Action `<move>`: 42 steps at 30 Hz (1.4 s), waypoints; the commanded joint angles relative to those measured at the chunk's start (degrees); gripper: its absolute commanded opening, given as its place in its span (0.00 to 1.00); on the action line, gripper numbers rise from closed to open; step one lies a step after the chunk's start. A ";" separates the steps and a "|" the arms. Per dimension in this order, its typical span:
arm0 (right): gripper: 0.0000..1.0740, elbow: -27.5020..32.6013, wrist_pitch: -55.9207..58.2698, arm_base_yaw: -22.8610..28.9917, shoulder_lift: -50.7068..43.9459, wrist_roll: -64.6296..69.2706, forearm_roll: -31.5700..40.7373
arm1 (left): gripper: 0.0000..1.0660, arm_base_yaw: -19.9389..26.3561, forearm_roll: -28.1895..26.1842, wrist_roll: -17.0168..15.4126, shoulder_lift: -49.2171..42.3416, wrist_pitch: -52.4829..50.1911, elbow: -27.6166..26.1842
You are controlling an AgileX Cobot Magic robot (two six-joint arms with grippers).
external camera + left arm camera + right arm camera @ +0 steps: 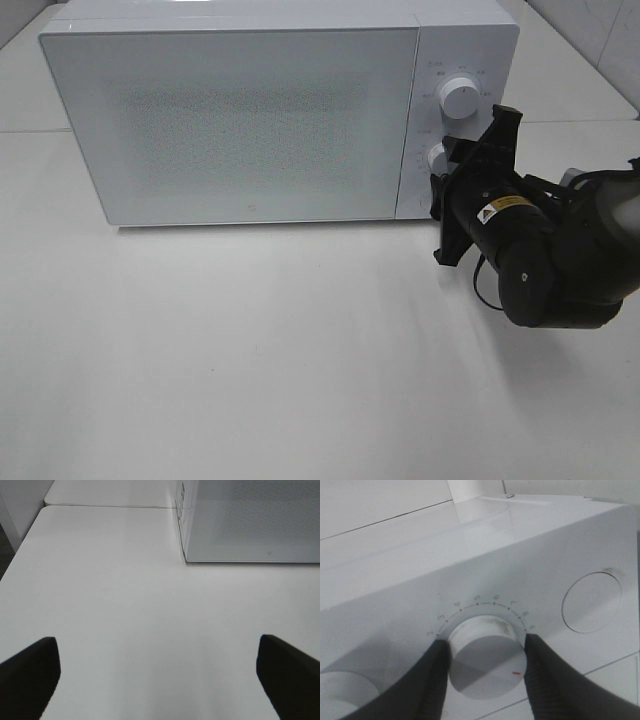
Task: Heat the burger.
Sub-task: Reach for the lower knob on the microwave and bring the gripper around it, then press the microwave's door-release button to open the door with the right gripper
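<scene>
The burger is hidden; no view shows it. The white microwave [240, 120] stands at the back of the table with its door closed, and its corner shows in the left wrist view [250, 525]. My right gripper [445, 168] is at the control panel, shut on the lower knob [485, 662], with one dark finger [437, 680] on each side of it. The knob has numbers around it and a small red mark. My left gripper [160, 680] is open and empty above bare table, some way from the microwave's left front corner; it is out of the exterior view.
An upper knob [459, 98] sits above the held one. A round outline is set beside the held knob on the panel. The white table [250, 350] stretches in front of the microwave. The right arm's black body [550, 260] hangs over the table's right side.
</scene>
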 commanded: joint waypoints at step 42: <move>0.71 2.75 -11.23 0.40 -3.84 -0.86 -0.92 | 0.94 0.17 0.06 0.00 -0.92 0.17 0.23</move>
